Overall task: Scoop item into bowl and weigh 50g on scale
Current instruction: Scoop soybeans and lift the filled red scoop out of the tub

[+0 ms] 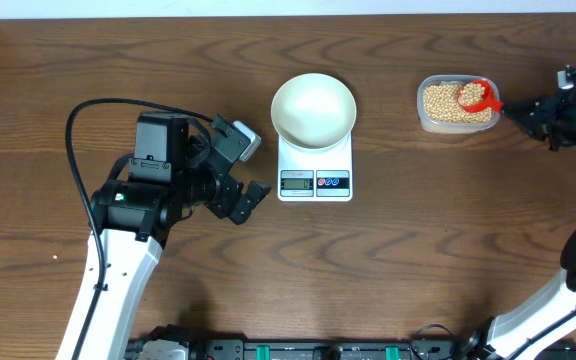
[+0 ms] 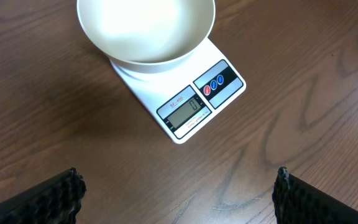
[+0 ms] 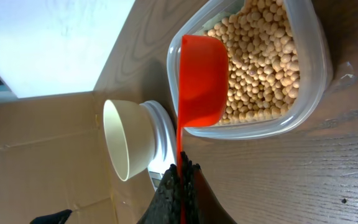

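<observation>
Jaws: right gripper (image 3: 180,179) clamped on the red scoop (image 3: 201,81) over the beans (image 3: 263,56) in their container (image 3: 319,68), left gripper (image 2: 176,193) wide apart near the bowl (image 1: 313,108) on the scale (image 1: 315,182); tilting in transit could spill beans.

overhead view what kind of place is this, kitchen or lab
Probably a robot lab bench, not a kitchen: robot arms at a wooden table, a scale carrying a white bowl, and a tub of beans with a red scoop.
</observation>
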`<act>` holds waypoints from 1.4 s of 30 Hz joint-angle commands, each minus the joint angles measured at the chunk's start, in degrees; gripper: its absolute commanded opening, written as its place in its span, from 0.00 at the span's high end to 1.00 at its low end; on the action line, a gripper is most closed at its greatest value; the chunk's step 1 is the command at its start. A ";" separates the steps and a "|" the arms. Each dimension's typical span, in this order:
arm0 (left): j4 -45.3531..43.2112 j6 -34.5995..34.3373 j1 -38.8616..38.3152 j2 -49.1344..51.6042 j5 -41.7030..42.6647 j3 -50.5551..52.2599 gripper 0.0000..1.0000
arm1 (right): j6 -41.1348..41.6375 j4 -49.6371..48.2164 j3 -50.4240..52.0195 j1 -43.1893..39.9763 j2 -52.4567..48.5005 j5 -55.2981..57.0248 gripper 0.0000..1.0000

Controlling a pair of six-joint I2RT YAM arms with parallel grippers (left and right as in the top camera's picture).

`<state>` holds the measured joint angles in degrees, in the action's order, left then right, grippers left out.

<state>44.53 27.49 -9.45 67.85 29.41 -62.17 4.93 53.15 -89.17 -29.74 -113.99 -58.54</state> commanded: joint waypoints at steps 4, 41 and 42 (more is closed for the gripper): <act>0.00 1.01 -0.11 0.31 -0.50 -1.38 0.01 | -1.22 0.26 0.20 -1.05 -0.50 -3.63 0.99; 0.00 1.01 -0.11 0.31 -0.50 -1.38 0.01 | -9.20 3.30 0.20 -1.44 -0.50 -18.16 0.99; 0.00 1.01 -0.11 0.31 -0.50 -1.38 0.01 | -8.68 2.89 0.20 -0.85 -0.50 -18.23 0.99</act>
<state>44.53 27.49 -9.45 67.85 29.23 -62.17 -4.99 56.99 -89.17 -32.77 -113.99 -73.17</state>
